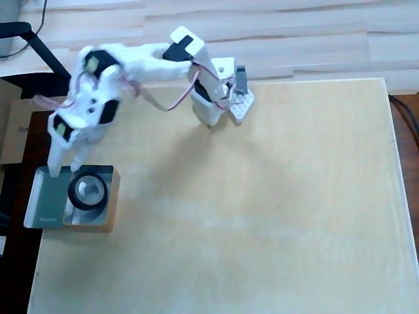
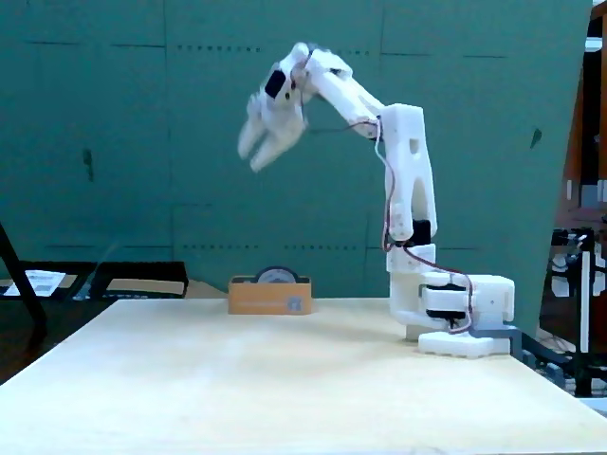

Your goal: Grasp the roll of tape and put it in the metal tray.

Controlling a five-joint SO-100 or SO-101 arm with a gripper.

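The roll of tape (image 1: 73, 199), a thin black ring, lies in the right compartment of the shiny metal tray (image 1: 40, 199) at the table's left edge in the overhead view. In the fixed view the roll of tape (image 2: 259, 275) pokes up as a dark arc above the wooden block (image 2: 270, 297) that holds the tray. My gripper (image 1: 65, 167) hangs open and empty just behind the tray in the overhead view. Seen from the fixed view, the gripper (image 2: 251, 158) is raised high above the block, well clear of the ring.
The arm's base (image 1: 216, 98) stands at the table's back edge, and the same base (image 2: 460, 322) is at the right in the fixed view. A cardboard box (image 1: 13, 131) and a black chair leg (image 1: 39, 46) lie off the table's left side.
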